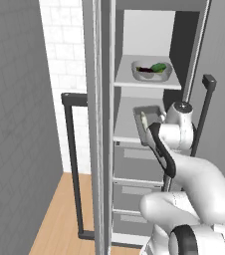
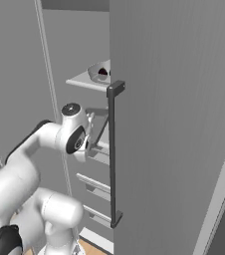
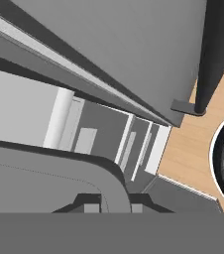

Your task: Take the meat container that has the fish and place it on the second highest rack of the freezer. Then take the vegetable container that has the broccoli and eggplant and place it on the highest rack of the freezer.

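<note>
The freezer (image 1: 134,99) stands open, with white shelves above grey drawers. The meat container (image 1: 148,124), a dark-grey tray, is tilted over the front of the lower white shelf, and the pale fish (image 1: 144,121) lies in it. My gripper (image 1: 160,123) is shut on the tray's near rim. In the hand view the curved rim (image 3: 111,176) runs between my fingertips (image 3: 90,204). On the shelf above sits the vegetable container (image 1: 152,70), a pale bowl with the green broccoli (image 1: 159,67) and the dark eggplant (image 1: 145,70). The right base view also shows my gripper (image 2: 92,133) at the tray (image 2: 98,112).
The open freezer door (image 2: 174,124), with its long dark bar handle (image 2: 112,154), stands close on my right. A second dark bar handle (image 1: 72,164) hangs on the left, before a white tiled wall. Grey drawers (image 1: 137,164) sit under the shelves, above a wooden floor (image 1: 59,219).
</note>
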